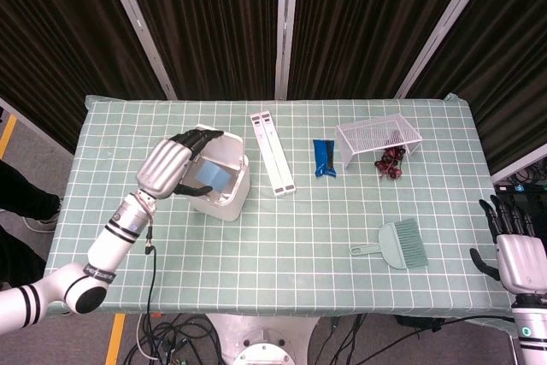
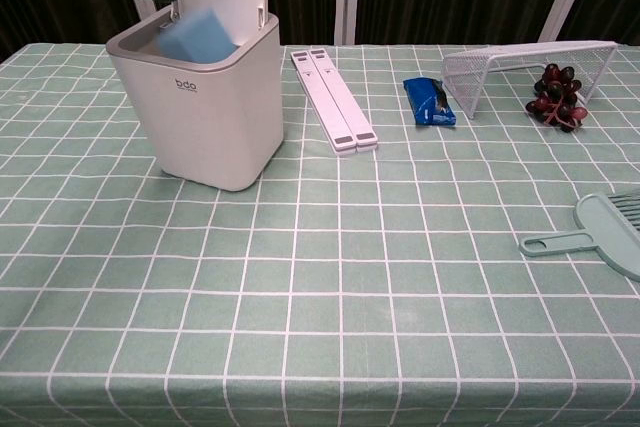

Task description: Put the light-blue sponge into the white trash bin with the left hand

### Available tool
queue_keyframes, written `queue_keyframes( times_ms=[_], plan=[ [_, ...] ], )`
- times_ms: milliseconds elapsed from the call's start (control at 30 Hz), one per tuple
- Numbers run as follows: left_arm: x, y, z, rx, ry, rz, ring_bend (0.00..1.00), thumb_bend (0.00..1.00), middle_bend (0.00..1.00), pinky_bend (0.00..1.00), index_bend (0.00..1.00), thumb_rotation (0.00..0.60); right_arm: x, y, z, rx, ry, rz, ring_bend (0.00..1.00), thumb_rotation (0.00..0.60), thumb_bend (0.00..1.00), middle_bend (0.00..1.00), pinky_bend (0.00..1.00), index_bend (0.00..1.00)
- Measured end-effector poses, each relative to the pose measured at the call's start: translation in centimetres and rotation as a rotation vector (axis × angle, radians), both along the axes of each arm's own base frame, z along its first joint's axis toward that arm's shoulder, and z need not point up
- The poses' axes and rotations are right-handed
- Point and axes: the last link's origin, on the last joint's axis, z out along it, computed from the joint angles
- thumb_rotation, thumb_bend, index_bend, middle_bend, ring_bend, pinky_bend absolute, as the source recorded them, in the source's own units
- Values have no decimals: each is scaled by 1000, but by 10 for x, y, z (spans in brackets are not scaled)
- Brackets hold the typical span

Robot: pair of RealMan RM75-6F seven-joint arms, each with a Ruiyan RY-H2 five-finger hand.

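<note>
While the left hand hovers with fingers spread apart, the light-blue sponge sits just below it, inside the white trash bin.

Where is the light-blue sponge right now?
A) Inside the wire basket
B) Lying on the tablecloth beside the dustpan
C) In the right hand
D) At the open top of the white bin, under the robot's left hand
D: the sponge sits in the white bin's open mouth, left hand above.

Light-blue sponge in white trash bin, green white-checked cloth on desk, dark-blue packet, pale-green dustpan, dark-red grapes, white wire basket.
</note>
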Motion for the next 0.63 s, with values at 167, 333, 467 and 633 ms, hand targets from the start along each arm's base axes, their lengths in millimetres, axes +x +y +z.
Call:
queue_keyframes(
  times_ms=[167, 333, 467, 633],
  plan=[
    [-13, -6, 13, 58, -3, 11, 96, 0, 88, 265, 50, 600, 0, 0, 1, 0, -1, 1, 0, 600, 220, 0, 0, 0],
    [-48, -27, 34, 124, 65, 68, 96, 0, 111, 246, 58, 600, 3, 0, 0, 1, -1, 12, 0, 600, 220, 0, 0, 0],
    [-89, -58, 43, 175, 146, 156, 96, 0, 131, 239, 75, 600, 5, -1, -1, 5, -2, 20, 0, 600, 220, 0, 0, 0],
    [-147, -120, 37, 189, 286, 306, 96, 0, 132, 229, 84, 600, 9, -1, -2, 7, -6, 30, 0, 600, 220, 0, 0, 0]
  ],
)
